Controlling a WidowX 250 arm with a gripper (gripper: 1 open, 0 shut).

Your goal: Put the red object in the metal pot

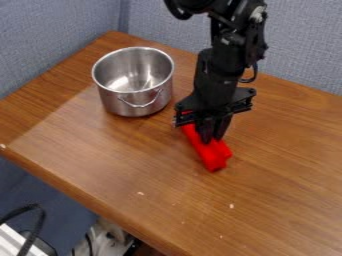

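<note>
Hand point(211, 124) clamped on upper end of red object point(207, 149), mid-counter point(94, 150), tilted. Metal pot point(134, 80) near far-left corner, empty. Advice: lift clear of rim, centre before release.

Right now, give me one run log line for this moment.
gripper: shut on red block | block: one end on table | pot: empty, upright

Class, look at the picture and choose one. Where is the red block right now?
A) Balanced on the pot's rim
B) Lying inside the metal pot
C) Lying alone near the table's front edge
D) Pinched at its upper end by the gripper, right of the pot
D: the gripper is closed on the upper end of the red block, which slants down to the table, while the metal pot stands empty to the left.
</note>
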